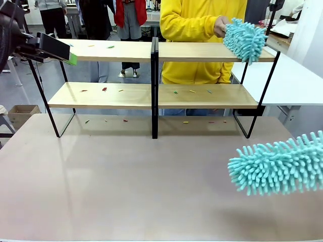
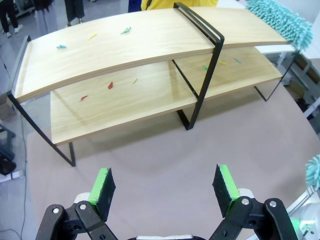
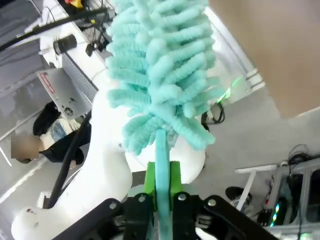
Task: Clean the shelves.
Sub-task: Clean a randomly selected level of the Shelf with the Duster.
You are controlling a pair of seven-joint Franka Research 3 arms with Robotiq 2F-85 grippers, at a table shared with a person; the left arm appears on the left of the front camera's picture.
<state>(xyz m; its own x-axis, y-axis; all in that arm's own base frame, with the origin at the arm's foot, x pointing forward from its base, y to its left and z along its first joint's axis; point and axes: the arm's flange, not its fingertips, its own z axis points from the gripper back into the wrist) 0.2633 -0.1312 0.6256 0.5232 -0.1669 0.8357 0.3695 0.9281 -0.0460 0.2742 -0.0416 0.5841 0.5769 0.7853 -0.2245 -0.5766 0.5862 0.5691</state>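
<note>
In the front view the left gripper (image 1: pixel 70 57) is seen high at the picture's left edge, its green pad just at the left end of the top board of the shelves (image 1: pixel 126 96), which are stood across the far part of the tabletop (image 1: pixel 126 186) and reach nearly from side to side; small coloured scraps (image 1: pixel 104 89) are scattered on both boards and on the tabletop beneath, to the right of and below these jaws. At the opposite end of the top board a second duster (image 1: pixel 245 40) is laid on the wood by a person's hand (image 1: pixel 220 26), and a teal duster (image 1: pixel 280 166) is held above the near right of the tabletop, well apart from the left jaws. In the left wrist view the jaws are shown spread wide with nothing between the green pads; the shelves lie ahead of them and apart, the black middle frame almost straight in front, with bare tabletop between. In the right wrist view the jaws of the right gripper (image 3: pixel 161 187) are closed on the thin teal handle of the duster, which is gripped between the green pads, and the fluffy head is carried straight ahead of the fingertips, with a strip of tabletop beyond it at the upper right
</note>
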